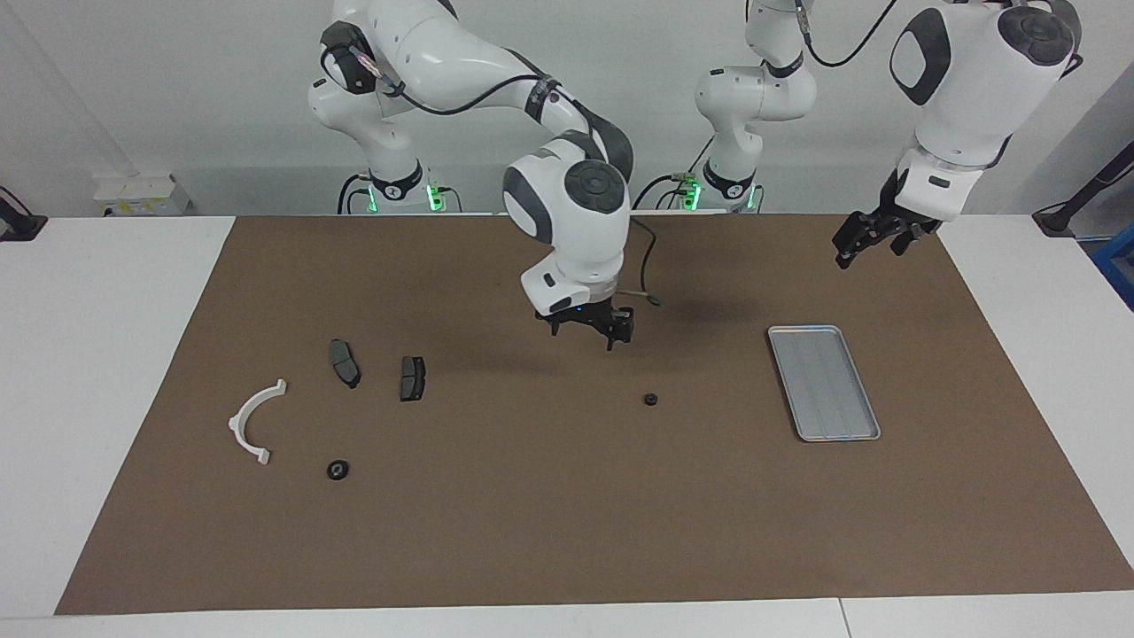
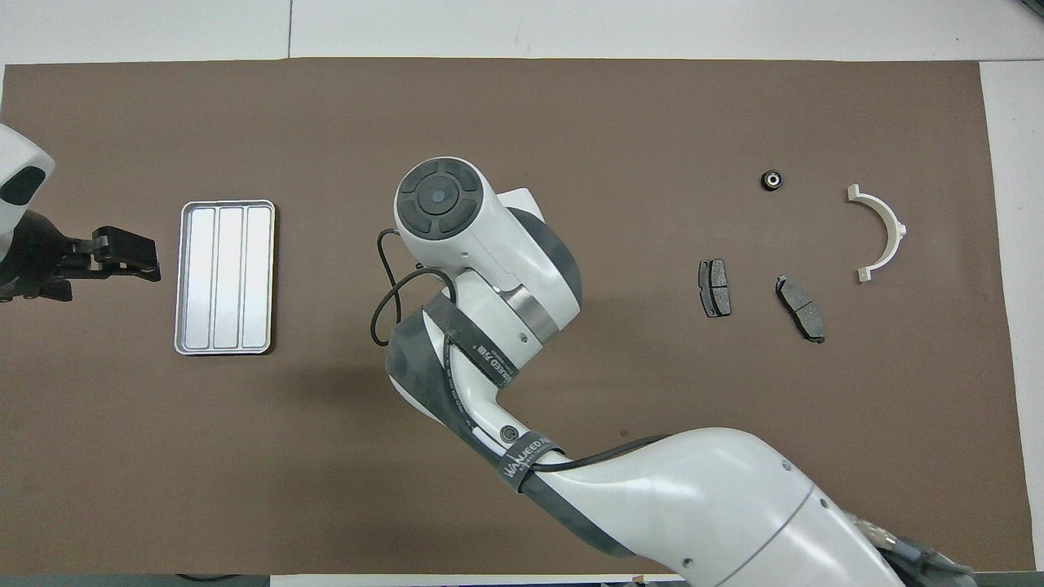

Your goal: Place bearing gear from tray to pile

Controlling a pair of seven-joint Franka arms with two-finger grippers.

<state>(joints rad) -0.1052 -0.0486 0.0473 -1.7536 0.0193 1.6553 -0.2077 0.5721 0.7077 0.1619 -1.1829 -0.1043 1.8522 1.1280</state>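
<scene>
Hovering open over the mat [image 1: 532, 514], right end effector [image 1: 592, 330] holds nothing.

Two gears [image 1: 337, 470], two pads [image 1: 345, 362]

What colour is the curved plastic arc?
White; the arc shows best in the overhead view.

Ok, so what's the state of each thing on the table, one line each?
tray: empty, flat.
bearing gear: on the mat beside the white arc.
second bearing gear: on the mat mid-table, ungripped.
brake pads: lying apart.
right pincer: open, empty, raised.
left pincer: raised, waiting.
</scene>
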